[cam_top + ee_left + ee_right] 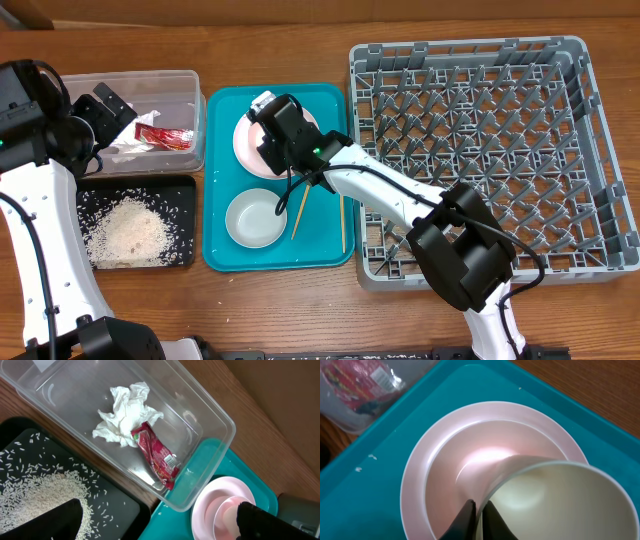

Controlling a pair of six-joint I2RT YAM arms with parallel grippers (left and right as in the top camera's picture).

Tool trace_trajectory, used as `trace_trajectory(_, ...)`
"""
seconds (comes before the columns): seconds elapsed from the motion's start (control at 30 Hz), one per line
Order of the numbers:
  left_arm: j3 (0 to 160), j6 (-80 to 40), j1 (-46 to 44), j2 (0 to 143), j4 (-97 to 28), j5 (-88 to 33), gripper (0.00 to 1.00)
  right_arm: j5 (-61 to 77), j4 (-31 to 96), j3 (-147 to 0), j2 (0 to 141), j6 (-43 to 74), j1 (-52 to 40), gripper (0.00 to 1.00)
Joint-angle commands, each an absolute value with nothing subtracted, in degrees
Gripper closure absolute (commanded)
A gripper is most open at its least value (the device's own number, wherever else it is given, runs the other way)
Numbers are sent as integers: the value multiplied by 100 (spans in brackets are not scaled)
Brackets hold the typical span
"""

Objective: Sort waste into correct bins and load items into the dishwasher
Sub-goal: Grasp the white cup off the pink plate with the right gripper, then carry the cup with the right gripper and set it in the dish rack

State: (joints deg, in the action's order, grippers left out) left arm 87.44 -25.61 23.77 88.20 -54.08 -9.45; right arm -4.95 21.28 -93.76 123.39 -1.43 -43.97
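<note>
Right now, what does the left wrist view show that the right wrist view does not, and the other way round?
Only the left wrist view shows the crumpled tissue and the rice on the black tray. Only the right wrist view shows the right claw pinching the rim of the white cup above the pink plate. Both show the pink plate, the teal tray, and the red wrapper inside the clear tub.

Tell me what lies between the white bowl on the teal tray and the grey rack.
In the overhead view, two wooden chopsticks lie on the teal tray between the bowl and the rack, apart from each other.
</note>
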Motion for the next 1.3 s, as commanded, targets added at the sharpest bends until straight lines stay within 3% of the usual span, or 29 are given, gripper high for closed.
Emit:
trace_trajectory(0.0, 8899, -2639, 2399, 8840, -5398, -991, 0, -550, 2119, -9432, 12407, -156, -4410, 96)
trace_trajectory(0.37, 8899, -2639, 2399, 8840, -5395, -991, 0, -36, 2462, -9937, 11201, -154, -4215, 96)
trace_trajectory(0.53, 8899, -2639, 2399, 8840, -5395, -991, 0, 1013, 2633, -9983, 10442, -45, -3590, 96)
trace_trajectory(0.63, 8899, -2639, 2399, 8840, -5395, -991, 0, 2340, 2679, -9983, 10298, 250, -2871, 96)
trace_trajectory(0.77, 8899, -2639, 2399, 8840, -5395, -991, 0, 4609, 2639, -9955, 10495, 770, -1588, 96)
trace_trajectory(1.0, 8899, -2639, 2399, 8840, -5398, -991, 0, 7041, 2053, -9933, 11373, 1203, -543, 96)
trace_trajectory(1.27, 8899, -2639, 2399, 8840, -5395, -991, 0, 7472, 1984, -9933, 12258, 1273, -574, 96)
